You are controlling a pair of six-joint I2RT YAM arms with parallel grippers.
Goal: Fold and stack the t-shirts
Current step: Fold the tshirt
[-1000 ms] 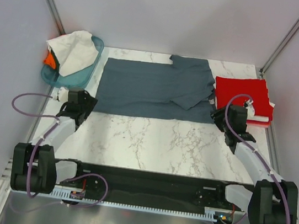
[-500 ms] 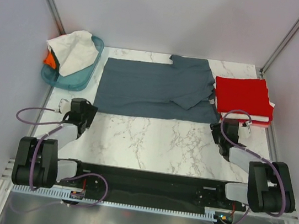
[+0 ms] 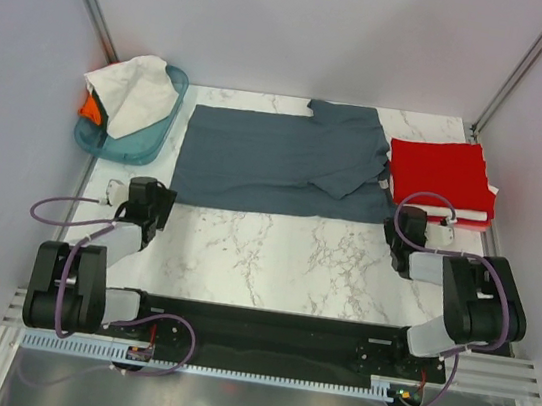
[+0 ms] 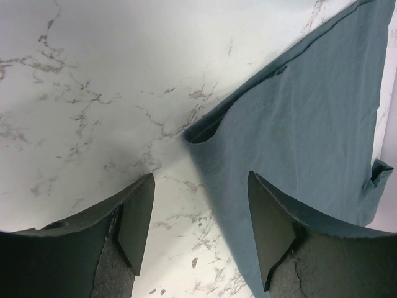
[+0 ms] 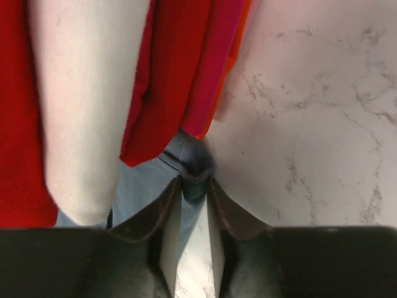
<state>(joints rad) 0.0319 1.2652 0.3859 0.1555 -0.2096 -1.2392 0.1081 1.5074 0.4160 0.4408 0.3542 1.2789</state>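
The slate t-shirt (image 3: 276,163) stretches crosswise just ahead of both hands. The left hand (image 4: 200,183) gapes short of one near corner, and the right hand (image 5: 195,186) apparently pinches the other.

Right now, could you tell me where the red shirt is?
Top view: the red shirt lies folded far right on the table, beside the grey shirt.

The white, grey-veined marble table (image 3: 284,255) carried a slate blue-grey t-shirt (image 3: 267,162), spread flat across its far half with the right sleeve turned in over the body. Just left of that shirt stood a teal basket (image 3: 142,150) at the table's edge. At the shirt's right edge, meeting it, lay a stack of folded shirts (image 3: 440,171), red on top with a white layer showing beneath.
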